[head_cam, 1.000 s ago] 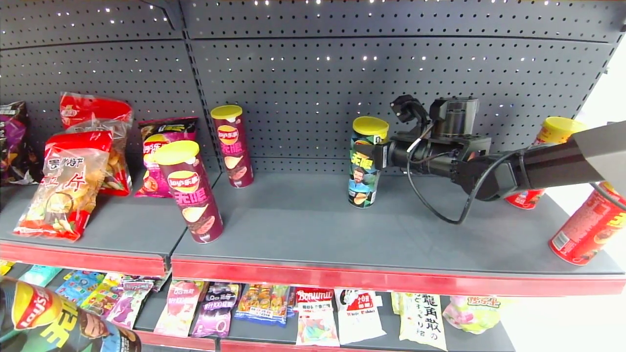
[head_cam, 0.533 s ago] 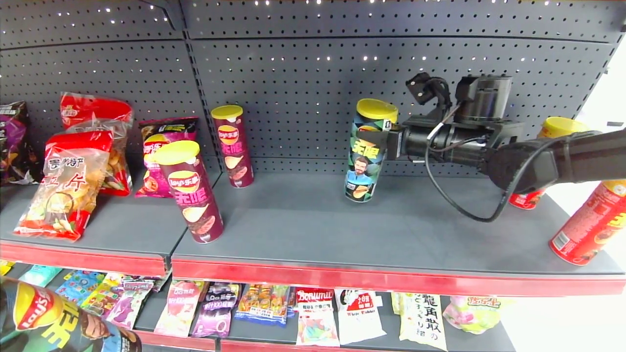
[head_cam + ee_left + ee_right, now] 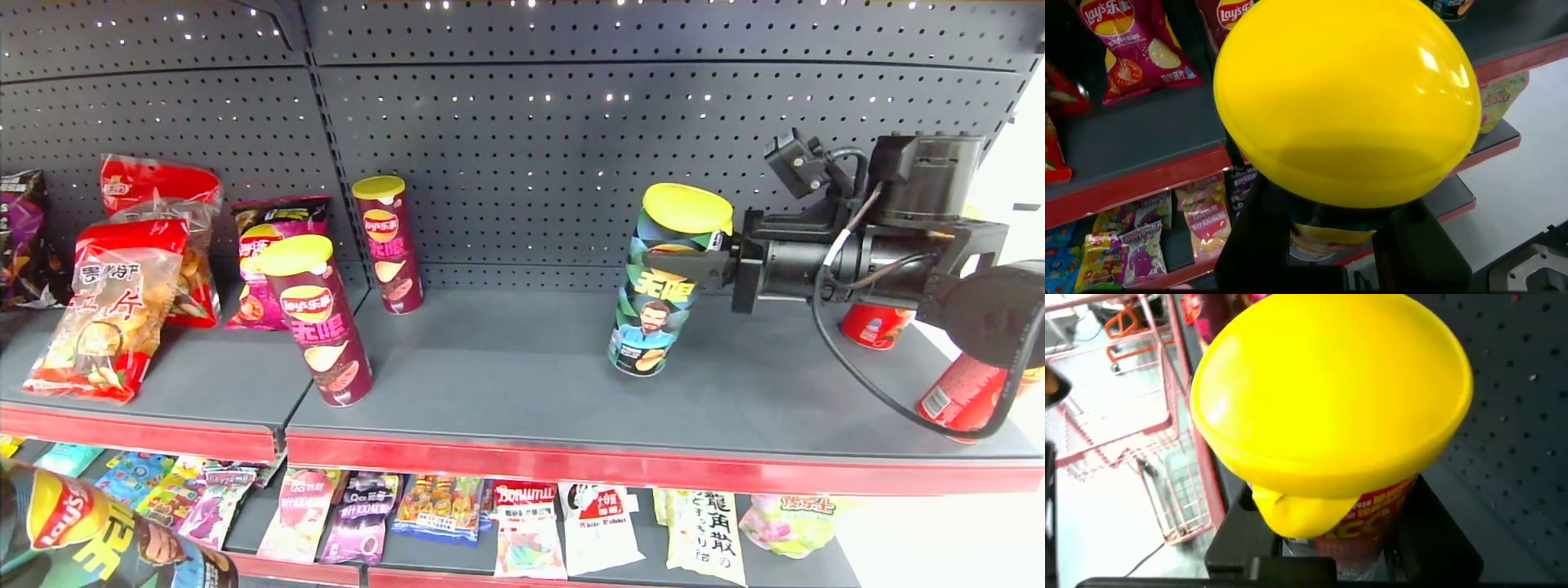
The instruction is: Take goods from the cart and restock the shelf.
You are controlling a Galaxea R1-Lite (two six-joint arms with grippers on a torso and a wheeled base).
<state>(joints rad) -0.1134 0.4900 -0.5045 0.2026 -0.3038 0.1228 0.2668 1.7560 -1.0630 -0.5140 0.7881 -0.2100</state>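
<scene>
A grey shelf (image 3: 506, 392) with a red front lip (image 3: 653, 469) is standing against a pegboard wall (image 3: 506, 147). Bare deck is lying open between the purple chip cans (image 3: 318, 322) and the red cans (image 3: 955, 392). There the right gripper (image 3: 686, 265) is clamping its jaws around a tilted green chip can (image 3: 661, 327); the can's base is hanging above the deck. The left gripper (image 3: 1339, 241) is clasping a second chip can (image 3: 90, 531) with its jaws, below the shelf's left end. A wire cart (image 3: 1135, 416) is standing on the floor.

My right gripper (image 3: 684, 263) clamps the green can (image 3: 653, 327) near its yellow lid. It tilts, right of centre, base above the grey shelf (image 3: 490, 384). A second can (image 3: 90, 531), same design, leans in the lower left corner.
</scene>
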